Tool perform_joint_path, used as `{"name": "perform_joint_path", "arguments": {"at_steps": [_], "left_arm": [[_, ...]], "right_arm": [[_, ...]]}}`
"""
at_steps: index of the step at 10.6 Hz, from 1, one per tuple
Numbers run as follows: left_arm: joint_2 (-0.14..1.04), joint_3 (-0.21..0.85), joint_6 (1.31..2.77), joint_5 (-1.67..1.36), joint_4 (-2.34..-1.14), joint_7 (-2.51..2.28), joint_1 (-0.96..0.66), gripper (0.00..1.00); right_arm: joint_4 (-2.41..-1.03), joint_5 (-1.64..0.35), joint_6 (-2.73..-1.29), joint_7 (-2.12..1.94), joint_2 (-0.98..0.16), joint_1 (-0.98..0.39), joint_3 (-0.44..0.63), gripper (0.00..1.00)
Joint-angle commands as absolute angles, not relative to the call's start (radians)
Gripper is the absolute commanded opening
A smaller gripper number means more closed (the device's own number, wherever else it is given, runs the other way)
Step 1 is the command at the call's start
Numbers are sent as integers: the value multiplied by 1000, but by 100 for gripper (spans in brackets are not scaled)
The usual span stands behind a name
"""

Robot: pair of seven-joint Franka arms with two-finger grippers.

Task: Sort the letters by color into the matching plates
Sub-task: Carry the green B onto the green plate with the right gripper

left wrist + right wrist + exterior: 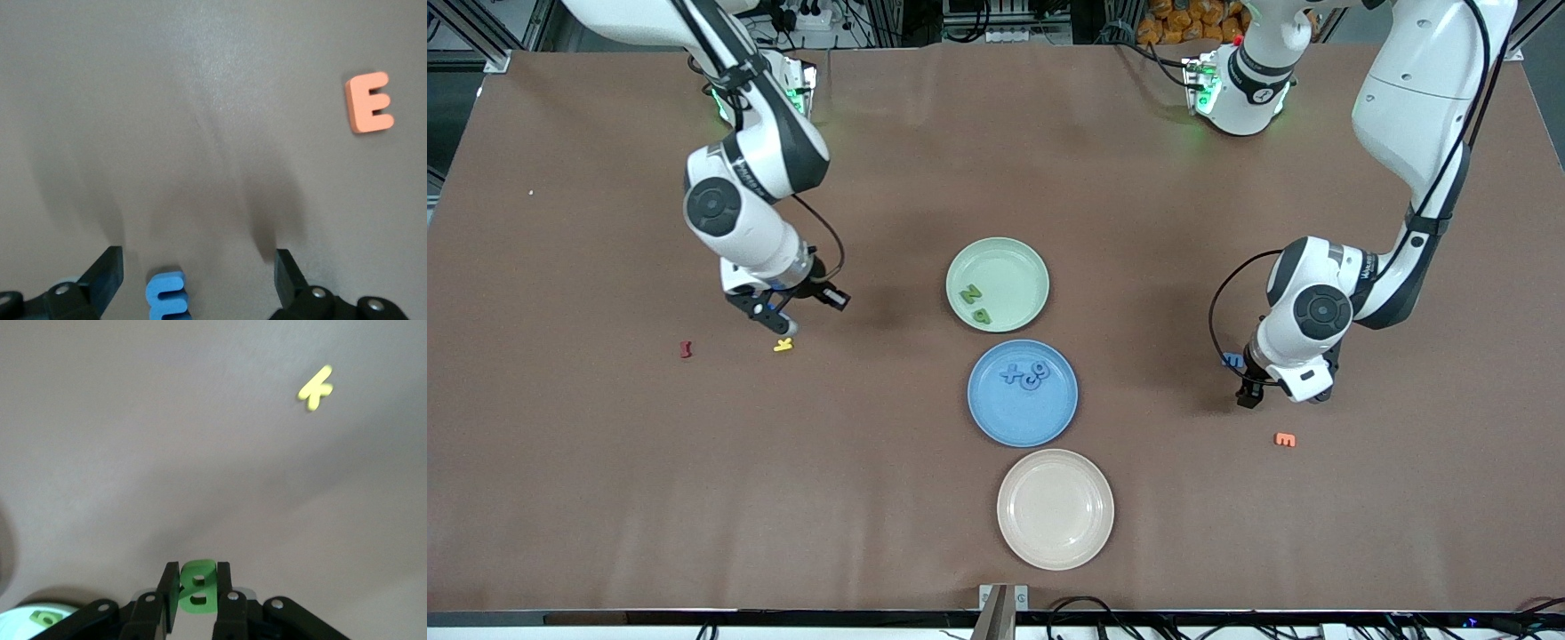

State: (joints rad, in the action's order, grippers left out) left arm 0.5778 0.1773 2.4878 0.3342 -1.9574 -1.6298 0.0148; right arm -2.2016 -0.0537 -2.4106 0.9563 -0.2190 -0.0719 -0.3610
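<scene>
My right gripper point(197, 579) is shut on a green letter point(199, 590), held well above the table beside a yellow letter point(783, 344). In the front view that gripper point(775, 322) hangs toward the right arm's end. My left gripper point(197, 273) is open and low over the table, with a blue letter point(165, 298) lying between its fingers, closer to one finger and apart from both. From the front, this blue letter point(1233, 360) peeks out beside the left gripper point(1249, 391). The green plate point(1014, 258) holds two green letters point(970, 292). Two blue letters point(1021, 374) lie in the blue plate point(1018, 418).
A cream plate point(1055, 508) sits nearest the front camera, in line with the other two plates. An orange letter point(1285, 439) lies near the left gripper, a little nearer the camera. A red letter point(686, 349) lies toward the right arm's end, past the yellow one.
</scene>
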Motion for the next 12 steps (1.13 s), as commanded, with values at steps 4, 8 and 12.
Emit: {"name": "perform_joint_path", "arguments": {"at_steps": [4,8,12], "left_arm": [[540,193,2572,290,-2015,-1703,17,100],[531,193,2608,291,-2042,-1701,12,100],[532,195,2603,290,-2039,-1698,40,100]], "right_arm": [[-2100,-51,-2410,1279,-279,-323,-362,0],[-1955,96,-2410,1539,-429,-478,-324,0],[-1867,118,-2410,1623,-511,-538,-322,0]]}}
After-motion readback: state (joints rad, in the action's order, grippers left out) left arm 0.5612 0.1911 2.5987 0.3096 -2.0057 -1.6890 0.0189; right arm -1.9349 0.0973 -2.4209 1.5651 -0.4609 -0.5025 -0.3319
